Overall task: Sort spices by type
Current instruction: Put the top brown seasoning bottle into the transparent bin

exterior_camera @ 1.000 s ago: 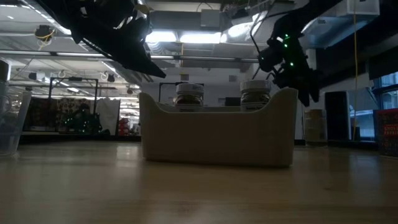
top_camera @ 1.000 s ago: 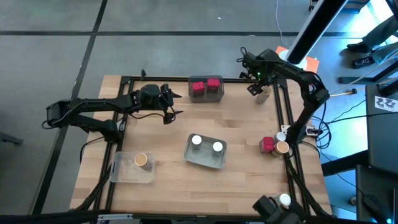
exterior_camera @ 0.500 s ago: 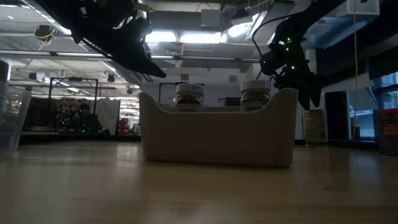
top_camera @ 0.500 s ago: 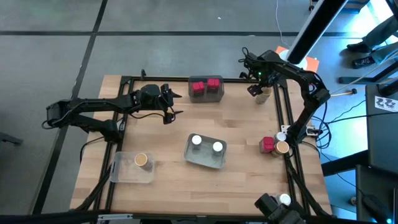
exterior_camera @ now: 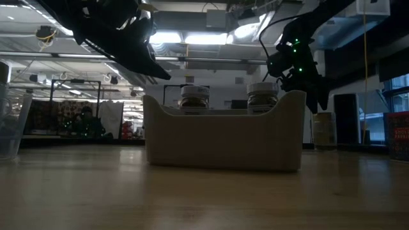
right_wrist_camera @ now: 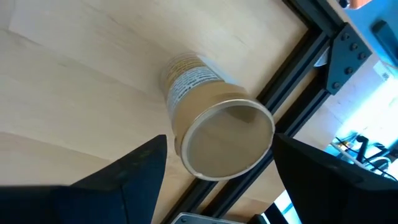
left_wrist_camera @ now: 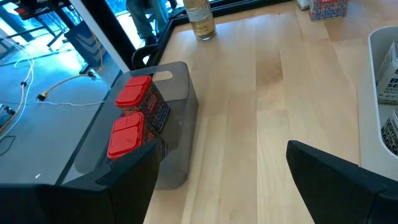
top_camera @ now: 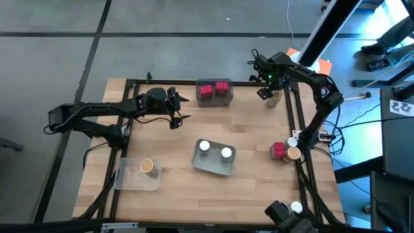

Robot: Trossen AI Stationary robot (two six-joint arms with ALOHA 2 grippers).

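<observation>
Tan-topped jar [right_wrist_camera: 214, 134] upright at the surface's far right corner, beside the frame rail; right end effector [right_wrist_camera: 217, 165] spread above it — nothing held; likely light, rigid, smooth-walled; grip across the round body below the lid; left end effector [left_wrist_camera: 221, 168] spread, idle near the red-jar tray [left_wrist_camera: 174, 124].

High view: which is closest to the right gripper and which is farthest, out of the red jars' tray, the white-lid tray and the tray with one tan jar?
From the right gripper:
1. Red jars' tray, back edge.
2. White-lid tray, table middle.
3. Tan jar's tray, front left.
</observation>
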